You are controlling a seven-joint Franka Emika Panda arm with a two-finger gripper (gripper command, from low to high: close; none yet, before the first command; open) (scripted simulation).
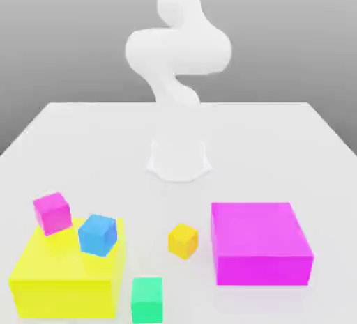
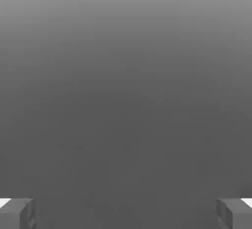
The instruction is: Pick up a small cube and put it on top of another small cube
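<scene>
Table w/ all the blocks comes to me from the exterior view: white arm rising at the back, blocks spread along the near edge. Green cube sits on the table surface at the very front, just beside the big yellow block, on its exterior-view right. Pink cube is at the yellow block's far corner on the exterior view's left, tilted; can't tell if it rests on the block or behind it. Blue cube is on top of the yellow block, near the pink one. Small yellow-orange cube stands on the table between the yellow block and the large flat magenta block, apart from both.

Hand view gives me what the exterior doesn't: gripper w/ fingertips spread fully wide, at opposite edges of the pic, plain grey between them. Nothing gripped, nothing touched.
</scene>
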